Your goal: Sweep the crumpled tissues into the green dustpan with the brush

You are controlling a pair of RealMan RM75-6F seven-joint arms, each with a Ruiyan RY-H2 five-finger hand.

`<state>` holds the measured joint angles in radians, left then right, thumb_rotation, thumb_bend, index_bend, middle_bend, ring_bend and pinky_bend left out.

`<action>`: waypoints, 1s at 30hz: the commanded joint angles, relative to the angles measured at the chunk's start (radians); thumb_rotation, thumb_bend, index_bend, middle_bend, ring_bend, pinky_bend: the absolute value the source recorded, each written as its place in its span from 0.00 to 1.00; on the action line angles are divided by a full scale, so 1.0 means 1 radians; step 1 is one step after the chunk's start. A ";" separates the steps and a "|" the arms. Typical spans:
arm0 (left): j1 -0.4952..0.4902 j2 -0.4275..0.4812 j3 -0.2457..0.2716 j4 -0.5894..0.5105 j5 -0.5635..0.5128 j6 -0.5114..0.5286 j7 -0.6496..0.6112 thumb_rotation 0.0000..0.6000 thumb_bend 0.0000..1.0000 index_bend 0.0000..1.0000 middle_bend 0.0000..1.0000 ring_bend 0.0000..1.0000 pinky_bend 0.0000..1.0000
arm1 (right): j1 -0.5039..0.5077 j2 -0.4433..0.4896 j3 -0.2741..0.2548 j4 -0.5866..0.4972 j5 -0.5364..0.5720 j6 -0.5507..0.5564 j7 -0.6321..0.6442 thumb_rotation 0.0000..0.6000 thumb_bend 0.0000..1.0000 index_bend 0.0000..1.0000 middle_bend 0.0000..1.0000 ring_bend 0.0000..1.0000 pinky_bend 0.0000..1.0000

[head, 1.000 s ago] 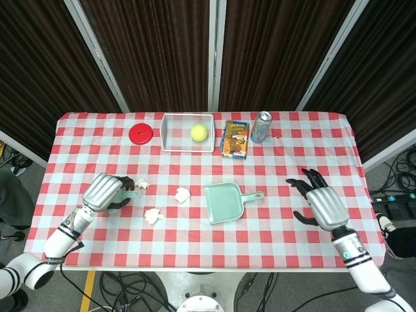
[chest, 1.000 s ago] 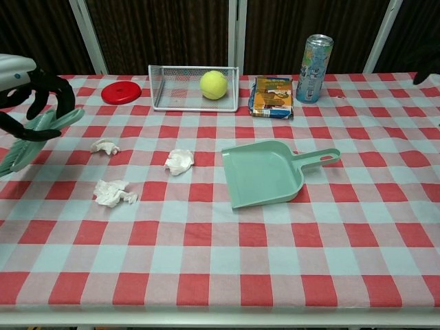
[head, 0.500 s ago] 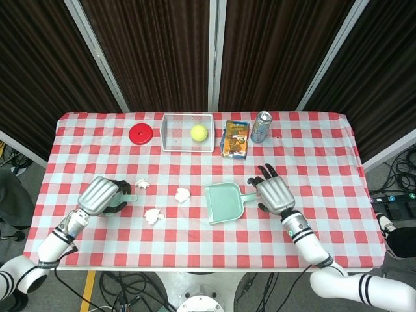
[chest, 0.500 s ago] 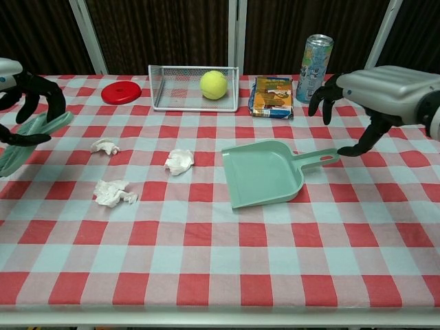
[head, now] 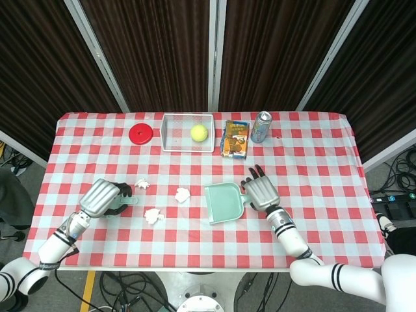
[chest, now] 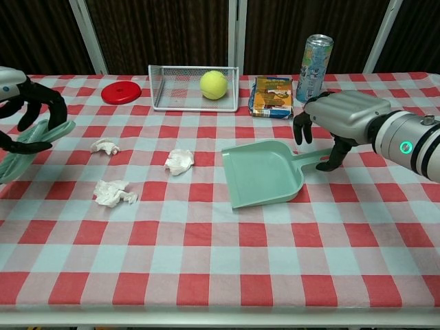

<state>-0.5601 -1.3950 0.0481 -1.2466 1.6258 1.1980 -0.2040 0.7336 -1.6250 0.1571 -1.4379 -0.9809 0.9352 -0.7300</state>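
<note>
**Right hand over the dustpan handle, brush held ready at the left**

Nearest lay the checked worktop (chest: 220, 275); on it three crumpled tissues (chest: 114, 192) sat left of the green dustpan (chest: 262, 173), one just beside another, a third nearer the pan's mouth; they looked feather-light and soft, likely to roll or skid ahead of bristles rather than resist. The pan seemed thin, stiff plastic, light enough to slide if nudged, so its handle was the place to pin it; the right hand (chest: 342, 118) hung over that handle, fingers (chest: 300, 130) curled down around it, though I couldn't tell whether they had closed on it. At the left edge the left hand (chest: 27, 113) gripped the brush (chest: 20, 148), clear of the tissues; behind stood a wire basket (chest: 193, 87), and dark curtains closed the room.
</note>
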 commanded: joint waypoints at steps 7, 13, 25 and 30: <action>-0.001 0.001 -0.003 0.002 0.000 -0.010 -0.002 1.00 0.47 0.56 0.58 0.65 0.88 | 0.019 -0.025 -0.015 0.035 0.021 0.007 -0.009 1.00 0.15 0.44 0.42 0.10 0.07; -0.001 -0.003 -0.003 0.007 0.001 -0.015 -0.004 1.00 0.47 0.56 0.58 0.65 0.88 | 0.028 -0.032 -0.022 0.051 0.030 0.004 -0.006 1.00 0.16 0.45 0.43 0.12 0.07; -0.005 -0.002 -0.005 0.009 0.006 -0.023 -0.008 1.00 0.47 0.56 0.58 0.65 0.88 | 0.044 -0.027 -0.037 0.043 0.038 0.018 -0.034 1.00 0.21 0.46 0.46 0.14 0.08; -0.005 -0.005 -0.005 0.012 0.006 -0.025 -0.008 1.00 0.47 0.56 0.58 0.65 0.88 | 0.054 -0.028 -0.040 0.041 0.053 0.018 -0.056 1.00 0.21 0.46 0.47 0.15 0.08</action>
<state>-0.5649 -1.3998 0.0432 -1.2344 1.6323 1.1730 -0.2115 0.7856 -1.6521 0.1178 -1.3965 -0.9303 0.9533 -0.7831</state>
